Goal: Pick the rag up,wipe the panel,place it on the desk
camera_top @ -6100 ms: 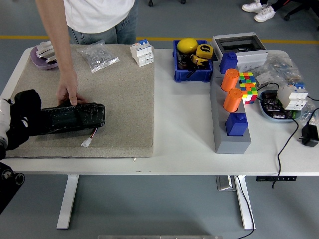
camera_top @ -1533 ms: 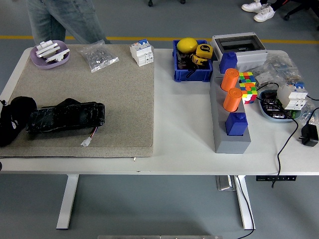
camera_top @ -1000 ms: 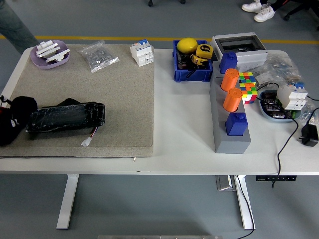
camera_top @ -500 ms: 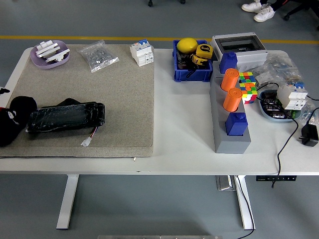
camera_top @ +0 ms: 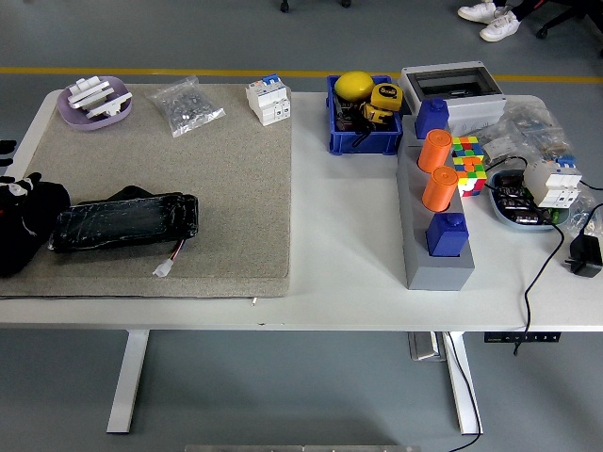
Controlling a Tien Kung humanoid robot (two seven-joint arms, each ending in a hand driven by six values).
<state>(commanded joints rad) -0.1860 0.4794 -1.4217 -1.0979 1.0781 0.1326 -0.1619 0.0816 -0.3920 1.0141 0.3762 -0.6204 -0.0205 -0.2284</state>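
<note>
A black rag (camera_top: 26, 235) lies bunched on the tan mat (camera_top: 217, 179) at the table's left edge. It touches the left end of the panel (camera_top: 124, 221), a flat black slab wrapped in glossy film. A white plug on red wires (camera_top: 166, 267) trails from the panel's right end. My left hand (camera_top: 13, 181) reaches in from the left edge just above the rag's top, its fingers spread and holding nothing. Most of that hand is cut off by the picture's edge. My right hand is out of view.
At the mat's far edge stand a purple dish (camera_top: 92, 100), a bag of small parts (camera_top: 187, 105) and a white breaker (camera_top: 268, 100). To the right are a blue bin (camera_top: 362, 115), a grey rack with orange cylinders (camera_top: 435, 207), a colour cube (camera_top: 468, 162) and cables.
The person at the far side has walked off out of the picture. My left hand has come into view at the left edge, above the rag. Rag and panel lie as before.
</note>
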